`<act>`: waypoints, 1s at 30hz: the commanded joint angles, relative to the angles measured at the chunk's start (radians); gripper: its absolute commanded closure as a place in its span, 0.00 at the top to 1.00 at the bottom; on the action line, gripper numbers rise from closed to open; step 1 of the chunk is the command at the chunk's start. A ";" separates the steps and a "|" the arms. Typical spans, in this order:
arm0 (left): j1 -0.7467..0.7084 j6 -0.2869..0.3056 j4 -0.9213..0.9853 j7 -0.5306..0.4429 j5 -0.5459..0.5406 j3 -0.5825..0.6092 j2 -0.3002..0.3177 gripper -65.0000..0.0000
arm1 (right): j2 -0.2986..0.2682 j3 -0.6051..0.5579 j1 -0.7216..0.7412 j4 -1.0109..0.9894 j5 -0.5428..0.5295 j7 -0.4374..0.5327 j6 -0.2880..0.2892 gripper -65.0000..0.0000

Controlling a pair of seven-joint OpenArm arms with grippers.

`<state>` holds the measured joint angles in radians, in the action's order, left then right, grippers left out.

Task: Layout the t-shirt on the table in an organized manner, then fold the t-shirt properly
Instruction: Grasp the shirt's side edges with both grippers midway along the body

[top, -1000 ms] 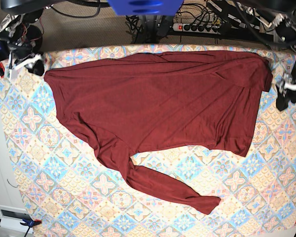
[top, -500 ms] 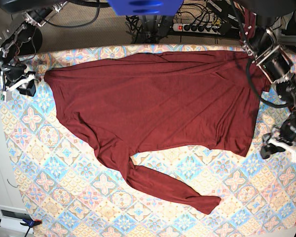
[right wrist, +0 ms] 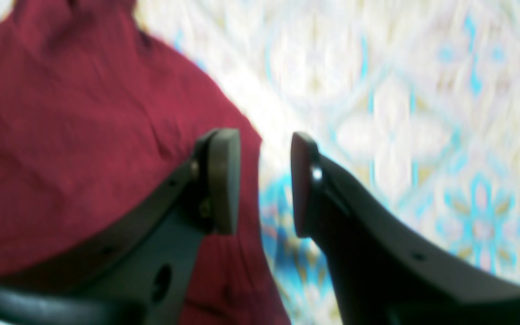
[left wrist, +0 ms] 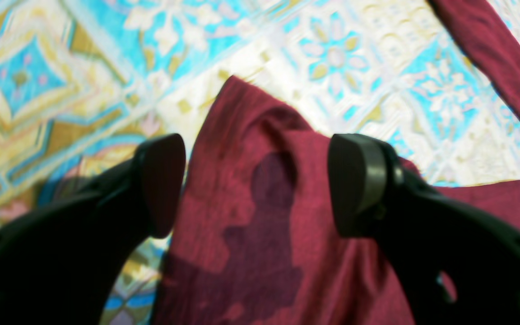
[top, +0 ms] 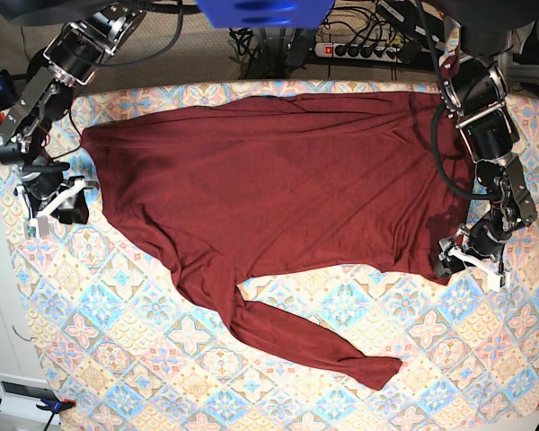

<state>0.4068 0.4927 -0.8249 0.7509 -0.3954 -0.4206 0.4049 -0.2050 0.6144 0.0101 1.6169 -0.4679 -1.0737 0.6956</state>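
Left end effector [left wrist: 255,185] spread wide, straddling the t-shirt [top: 287,180] corner at 4 o'clock: clamp low on hem. Right end effector [right wrist: 264,185] half-spread, empty, beside the shirt edge over the tabletop [top: 144,359].

1. Left gripper [left wrist: 255,185]: two black curved fingers, each ending in a flat oval pad with a grey-olive rim.
2. Right gripper [right wrist: 264,183]: dark grey fingers with flat rectangular pads, small screw heads beside the pads and a round hole in one finger.
3. Both arms [top: 485,117]: black segmented links with silver joints and black cables.
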 commanded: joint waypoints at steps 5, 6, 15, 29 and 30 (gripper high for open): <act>0.027 -0.024 -0.015 -0.038 0.031 -0.001 0.015 0.74 | -0.020 -0.009 0.044 0.010 -0.007 0.013 0.003 0.29; 0.028 -0.039 -0.015 -0.049 0.045 -0.001 0.013 0.74 | -0.020 -0.026 0.052 0.010 -0.007 0.014 0.003 0.29; 0.077 -0.059 0.164 -0.104 0.091 0.001 -0.010 0.74 | -0.043 -0.107 0.066 0.010 -0.007 0.017 0.003 0.29; 0.065 -0.053 0.085 0.014 0.083 0.001 -0.057 0.00 | -0.119 -0.387 0.213 -0.042 0.148 0.057 0.003 0.30; 0.039 -0.053 0.032 0.031 0.083 0.001 -0.057 0.00 | -0.119 -0.417 0.230 -0.059 0.174 0.065 0.003 0.30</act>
<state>0.4324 0.4347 -0.7734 0.7910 -0.3038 -0.4198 0.3340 -0.3099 0.1959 0.2066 1.5391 -0.2661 -1.0405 0.6964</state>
